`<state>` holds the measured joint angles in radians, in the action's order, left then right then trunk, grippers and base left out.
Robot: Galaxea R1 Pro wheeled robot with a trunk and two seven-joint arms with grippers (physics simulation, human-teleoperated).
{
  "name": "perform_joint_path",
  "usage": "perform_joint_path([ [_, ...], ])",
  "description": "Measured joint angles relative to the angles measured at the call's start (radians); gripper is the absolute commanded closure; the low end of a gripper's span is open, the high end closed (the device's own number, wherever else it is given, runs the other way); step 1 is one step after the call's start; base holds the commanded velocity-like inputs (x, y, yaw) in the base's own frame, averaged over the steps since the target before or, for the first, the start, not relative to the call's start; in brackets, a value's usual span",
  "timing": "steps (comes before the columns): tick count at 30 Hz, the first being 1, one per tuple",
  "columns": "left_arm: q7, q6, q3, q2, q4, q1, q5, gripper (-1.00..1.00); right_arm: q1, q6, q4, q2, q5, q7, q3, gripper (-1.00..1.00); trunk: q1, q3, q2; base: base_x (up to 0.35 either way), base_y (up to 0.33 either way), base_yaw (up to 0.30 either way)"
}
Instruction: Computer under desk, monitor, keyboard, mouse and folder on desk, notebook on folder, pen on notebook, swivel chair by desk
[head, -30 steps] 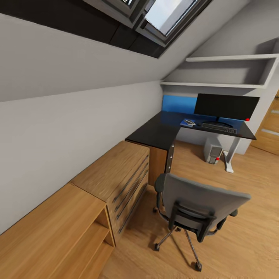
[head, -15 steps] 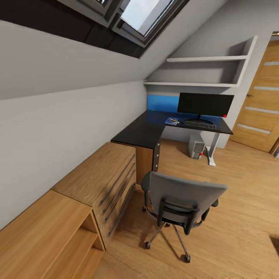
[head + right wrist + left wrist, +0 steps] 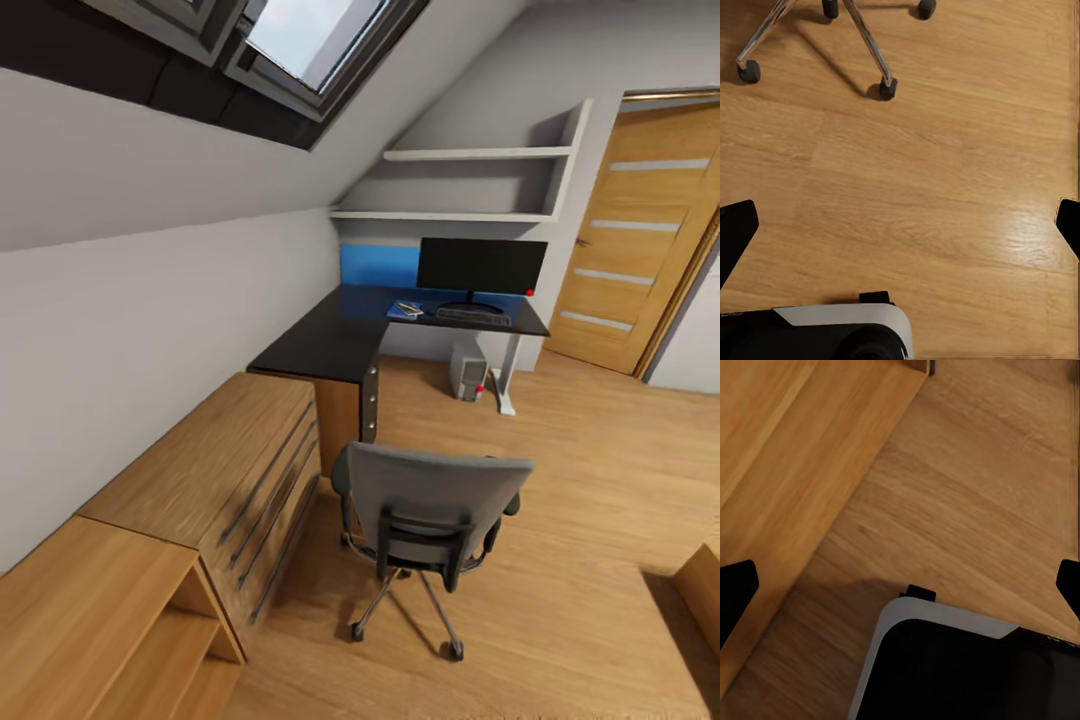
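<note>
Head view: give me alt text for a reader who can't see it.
A grey swivel chair stands on the wood floor, its back to the camera, short of a black L-shaped desk. The monitor and keyboard sit on the desk's far wing, the computer underneath.

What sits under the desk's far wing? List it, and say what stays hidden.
Under the desk, beside its white leg, a grey computer tower stands on the wood floor. The desk top covers any cabling, and whatever lies behind the tower is hidden.
</note>
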<state>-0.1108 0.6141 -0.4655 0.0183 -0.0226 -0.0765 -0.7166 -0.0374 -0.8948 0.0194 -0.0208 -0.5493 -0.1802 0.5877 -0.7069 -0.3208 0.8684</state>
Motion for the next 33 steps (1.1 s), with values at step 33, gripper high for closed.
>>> perform_joint_path([
  [33,0.0,0.0,0.0,0.0,0.001,0.0,0.0,-1.0,0.0,0.0,0.0,0.003,-0.001,-0.001,-0.001,-1.0,0.0,0.0,0.0,0.0,0.062,-0.254],
])
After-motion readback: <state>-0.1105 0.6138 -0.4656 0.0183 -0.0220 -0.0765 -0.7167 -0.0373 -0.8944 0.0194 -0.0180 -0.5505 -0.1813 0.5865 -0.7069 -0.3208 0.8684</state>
